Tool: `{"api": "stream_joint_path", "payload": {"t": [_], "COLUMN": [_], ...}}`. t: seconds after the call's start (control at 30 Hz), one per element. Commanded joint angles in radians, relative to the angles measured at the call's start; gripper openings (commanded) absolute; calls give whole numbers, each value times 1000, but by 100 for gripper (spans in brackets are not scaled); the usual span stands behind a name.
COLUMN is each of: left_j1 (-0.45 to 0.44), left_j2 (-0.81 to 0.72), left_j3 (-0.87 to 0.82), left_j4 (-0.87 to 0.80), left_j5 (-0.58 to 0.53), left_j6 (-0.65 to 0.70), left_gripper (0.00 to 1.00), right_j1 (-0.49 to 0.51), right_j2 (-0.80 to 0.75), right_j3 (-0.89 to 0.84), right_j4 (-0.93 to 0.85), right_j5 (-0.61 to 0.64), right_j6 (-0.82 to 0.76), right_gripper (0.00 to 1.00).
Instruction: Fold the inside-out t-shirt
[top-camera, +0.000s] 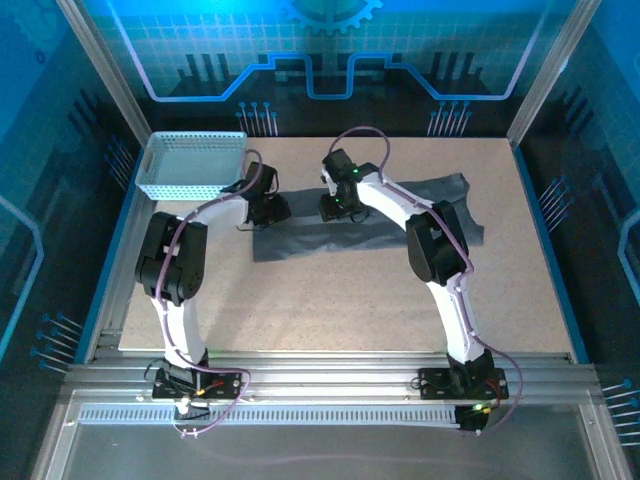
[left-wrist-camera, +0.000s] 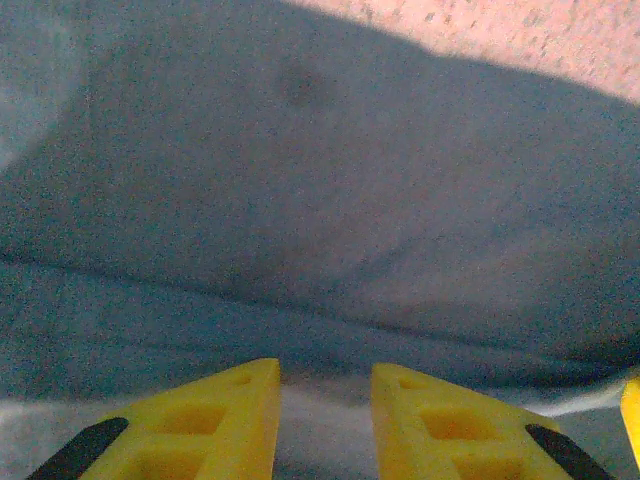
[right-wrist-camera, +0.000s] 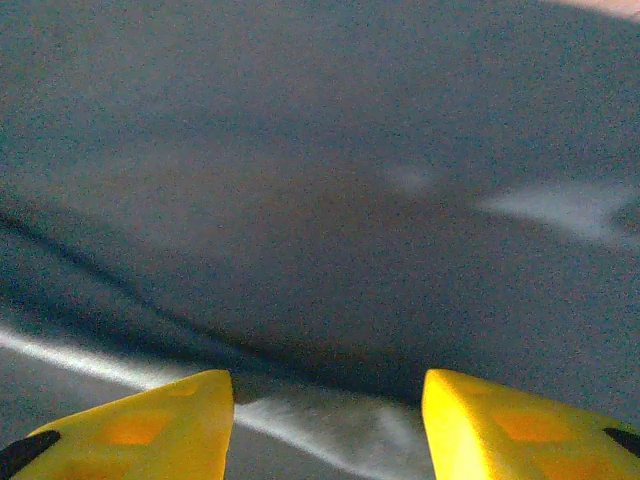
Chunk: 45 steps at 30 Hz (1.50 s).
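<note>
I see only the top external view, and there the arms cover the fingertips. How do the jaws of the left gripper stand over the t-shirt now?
Observer: In the left wrist view, the left gripper has its jaws a small way apart, with grey cloth of the t-shirt under the gap.
Operator: And the right one?
Observer: The right gripper has its jaws clearly wider apart, and a pale edge of the cloth runs through the gap.
Operator: Is the cloth flat in front of the left gripper?
Observer: Not fully. A dark crease runs across the cloth just ahead of the jaws.
</note>
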Motion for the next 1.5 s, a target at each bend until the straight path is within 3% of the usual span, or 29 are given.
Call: {"api": "stream_joint_path", "payload": {"t": [0.0, 0.2, 0.53, 0.73, 0.87, 1.13, 1.3, 1.47], "left_j1": [17, 59, 77, 76, 76, 76, 74, 46], "left_j2": [59, 108, 138, 135, 129, 132, 113, 47], "left_j3": [57, 89, 102, 91, 73, 54, 54, 75], "left_j4": [-26, -79, -97, -99, -92, -78, -80, -127], "left_j5": [20, -18, -36, -41, -46, -42, -23, -4], "left_j6": [27, 14, 16, 15, 15, 17, 27, 49], "left_gripper": [31, 33, 35, 36, 37, 38, 41, 53], "right_j1": [-32, -63, -29, -107, -182, -267, -272, -366], "right_j2": [48, -26, -264, -178, -93, -125, -206, -345], "right_j3": [57, 21, -313, -321, -240, -269, -276, -344], "right_j4": [-36, -21, 137, 142, 66, 97, 99, 92], "right_j5": [20, 9, -105, -73, -31, -33, -68, -95], "right_j6": [8, -6, 3, 65, 104, 123, 68, 41], "right_gripper": [53, 53, 55, 55, 54, 55, 63, 74]}}
